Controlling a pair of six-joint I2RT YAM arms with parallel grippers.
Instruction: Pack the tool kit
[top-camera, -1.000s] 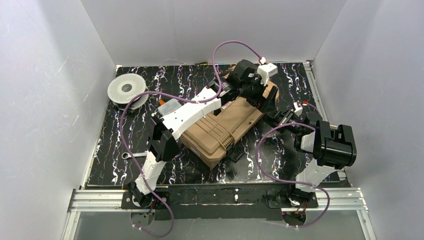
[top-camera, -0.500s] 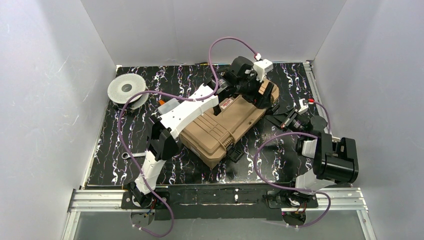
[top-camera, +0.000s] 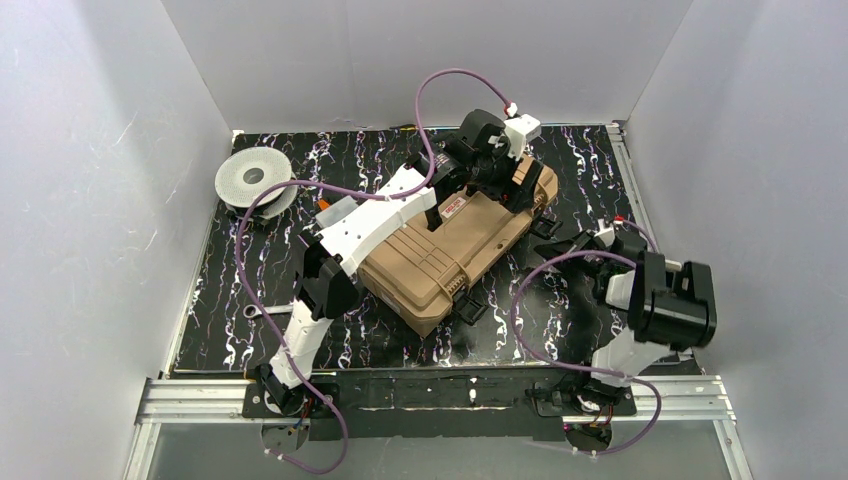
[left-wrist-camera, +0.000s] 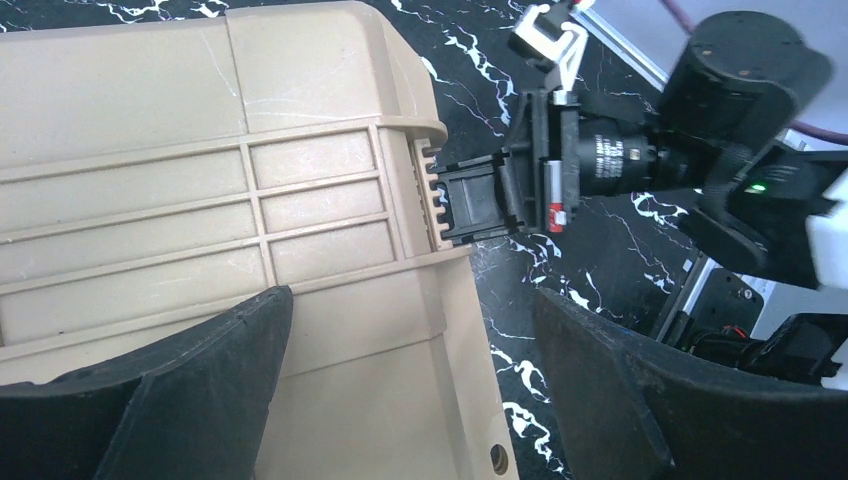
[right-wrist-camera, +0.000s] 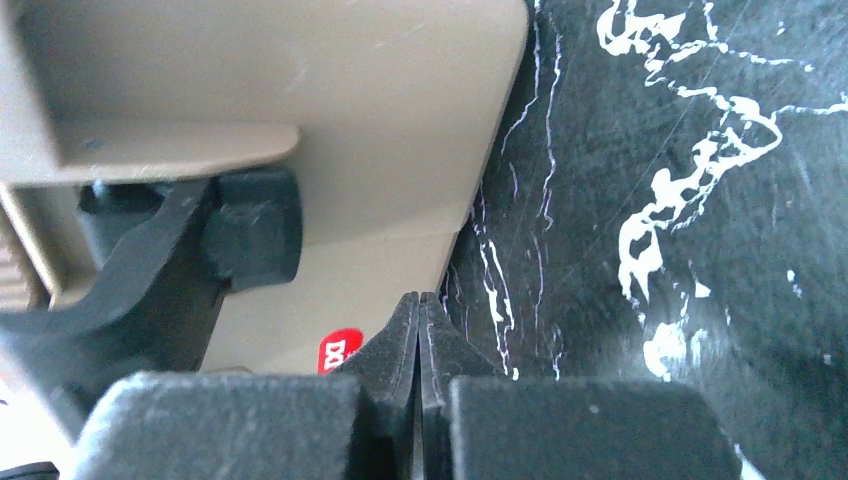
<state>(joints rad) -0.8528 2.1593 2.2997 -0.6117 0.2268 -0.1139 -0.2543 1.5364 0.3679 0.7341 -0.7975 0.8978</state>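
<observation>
The tan toolbox (top-camera: 450, 250) lies closed and slanted in the middle of the mat; it also shows in the left wrist view (left-wrist-camera: 200, 180). My left gripper (top-camera: 505, 178) is open and empty, hovering over the box's far end with its fingers (left-wrist-camera: 160, 400) astride the lid's edge. My right gripper (top-camera: 568, 245) is shut on nothing, its tip (right-wrist-camera: 420, 310) low at the box's right side (right-wrist-camera: 300, 60), beside a black latch (right-wrist-camera: 230, 235). That latch (left-wrist-camera: 470, 205) sticks out from the lid rim. No screwdrivers or pliers are in view.
A grey round spool (top-camera: 253, 181) sits at the far left, a small clear box (top-camera: 340, 212) beside my left arm. A small silver tool (top-camera: 258, 313) lies at the near left. Another black latch (top-camera: 470, 306) juts from the box's near side. White walls enclose the mat.
My left gripper has shifted a little left over the box's far end. My right arm has lowered its shut tip a little, staying by the box's right side.
</observation>
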